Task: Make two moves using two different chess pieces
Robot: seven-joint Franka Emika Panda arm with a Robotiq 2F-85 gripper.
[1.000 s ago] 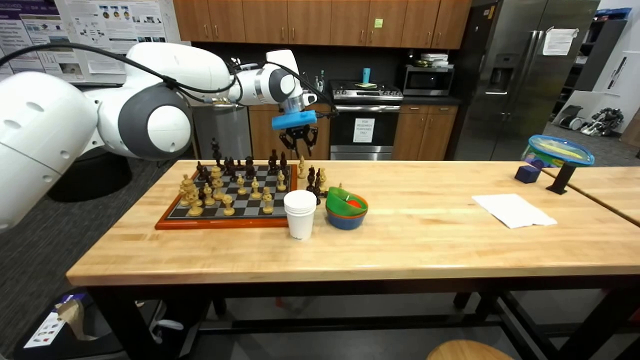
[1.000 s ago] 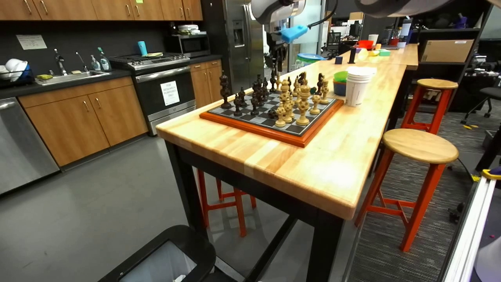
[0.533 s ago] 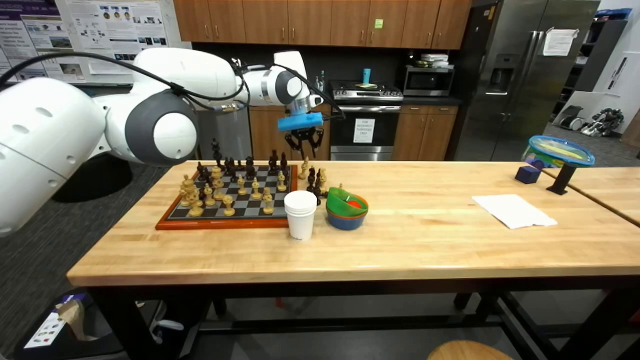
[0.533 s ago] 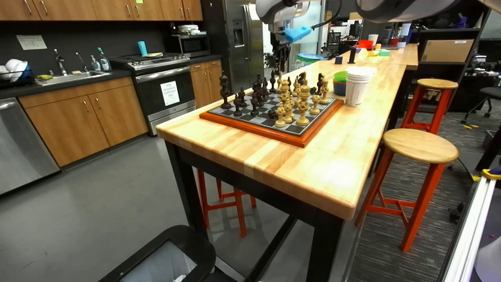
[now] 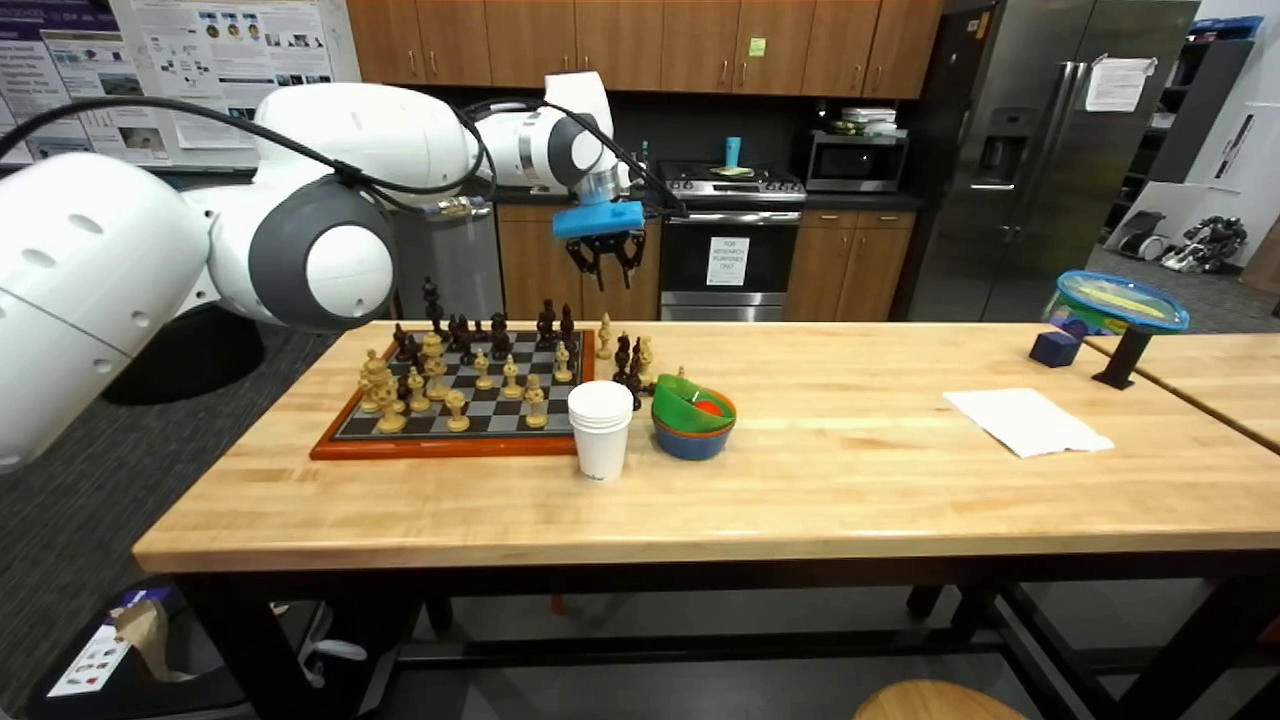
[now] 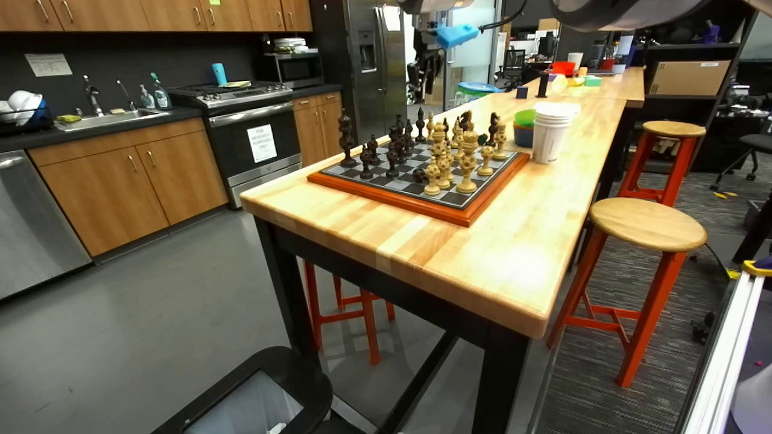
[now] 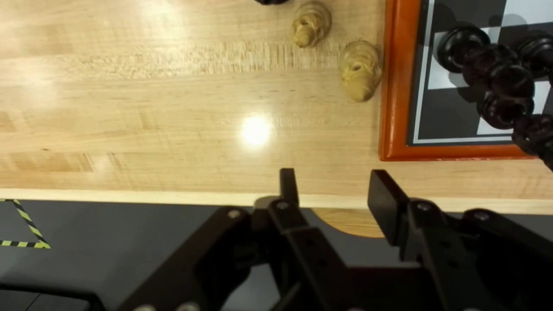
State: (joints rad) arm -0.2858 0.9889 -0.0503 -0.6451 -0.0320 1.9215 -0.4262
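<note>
The chessboard (image 5: 450,449) has an orange-brown frame and carries dark pieces (image 5: 547,325) on the far side and light pieces (image 5: 536,405) on the near side. It also shows in an exterior view (image 6: 392,194). A light piece (image 7: 360,71) stands off the board just beside its frame; another light piece (image 7: 311,23) stands a little farther out. Dark pieces (image 5: 622,360) also stand off the board there. My gripper (image 5: 615,287) is open and empty, raised above the table's far edge beyond the board corner. In the wrist view its fingers (image 7: 288,185) stand apart with nothing between them.
A stack of white cups (image 5: 601,430) and green and blue bowls (image 5: 690,440) stand beside the board. A white paper (image 5: 1028,422), a dark blue block (image 5: 1055,348) and a blue-lidded tub (image 5: 1120,300) lie farther along the wooden table (image 5: 800,500).
My gripper rose higher above the table's far edge. It stays open. The pieces stand about where they were.
</note>
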